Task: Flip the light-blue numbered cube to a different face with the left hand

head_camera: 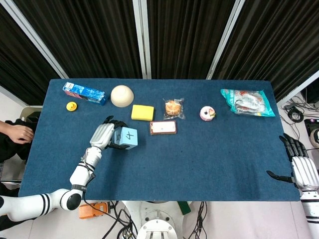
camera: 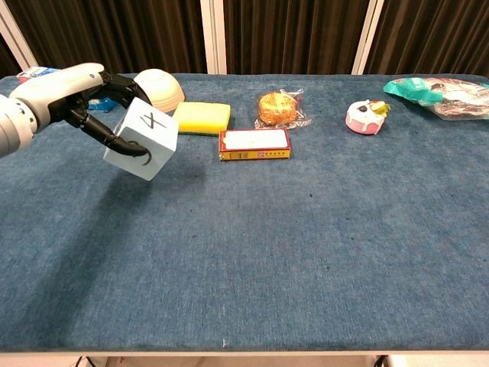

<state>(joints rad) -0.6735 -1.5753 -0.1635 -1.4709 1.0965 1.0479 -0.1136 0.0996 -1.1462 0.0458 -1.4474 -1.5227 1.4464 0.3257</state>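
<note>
My left hand (head_camera: 103, 134) (camera: 72, 95) holds the light-blue numbered cube (head_camera: 125, 138) (camera: 142, 138) up off the blue table (head_camera: 209, 149), tilted. The cube's face marked 4 points upward in the head view; a dark fingertip (camera: 141, 151) curls across its front face. It hangs left of the table's middle, in front of the yellow sponge (head_camera: 142, 112). At the table's right front corner my right hand (head_camera: 300, 167) rests with fingers spread and nothing in it.
Along the back stand a blue carton (head_camera: 83, 92), a small yellow toy (head_camera: 72, 106), an upturned cream bowl (head_camera: 122, 95), a wrapped bun (head_camera: 173, 107), a red-edged box (head_camera: 163, 127), a pink-and-white toy (head_camera: 207, 113) and a snack bag (head_camera: 246, 102).
</note>
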